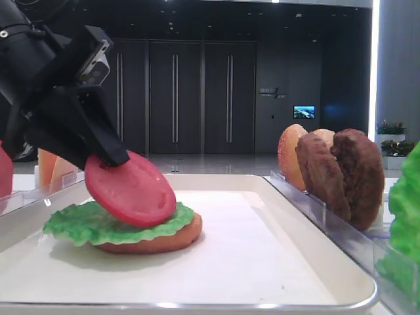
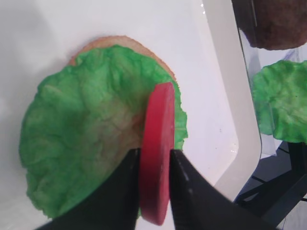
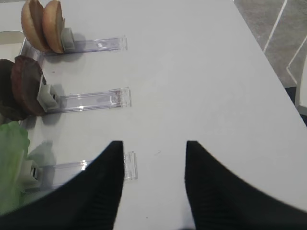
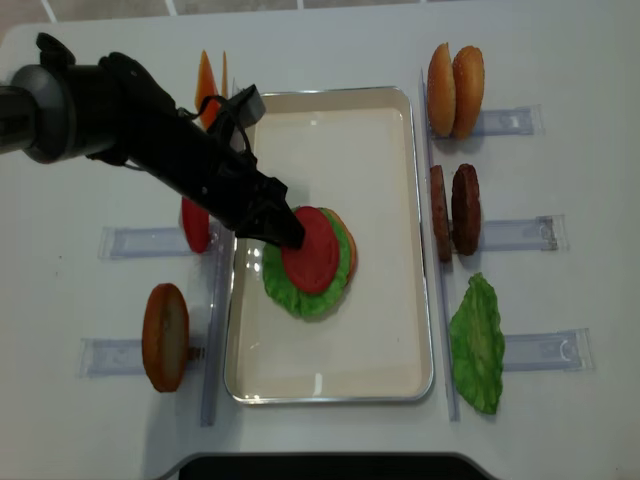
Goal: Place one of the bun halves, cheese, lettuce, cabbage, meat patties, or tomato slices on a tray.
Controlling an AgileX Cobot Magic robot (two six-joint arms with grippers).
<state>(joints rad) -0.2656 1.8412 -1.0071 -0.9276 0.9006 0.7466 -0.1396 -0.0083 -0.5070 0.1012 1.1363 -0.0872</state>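
While the left tool (image 2: pixel 154 184) pinches a tomato slice (image 2: pixel 157 153) by its edge between both fingers, that red disc leans tilted over a lettuce leaf (image 2: pixel 91 143) lying on a flat bun half (image 1: pixel 157 241), its lower rim touching the green; this stack sits on the left part of the cream tray (image 4: pixel 385 330), nearer the tray's left rim than its right. From the low front view the slice (image 1: pixel 131 189) slopes down to the right, with the black tool (image 1: pixel 98 154) clamped on its upper left edge. To the right of the tray, clear plastic racks (image 4: pixel 540 350) lie on the white tabletop (image 4: pixel 560 180): nearest holds a loose green lettuce leaf (image 4: pixel 478 343), the middle one two dark meat patties (image 4: pixel 454 210) standing on edge, the farthest two speckled bun halves (image 4: pixel 455 90) upright side by side. Left of the tray stand another bun half (image 4: pixel 166 337), a second tomato slice (image 4: pixel 194 225) partly behind the arm, and farther back orange cheese slices (image 4: pixel 206 80). The right tool (image 3: pixel 153 187) hangs above bare tabletop beside the rack ends, its fingers spread apart with nothing between them. A sign on the dark far wall (image 1: pixel 269 92) is too small to read; no other writing can be made out.
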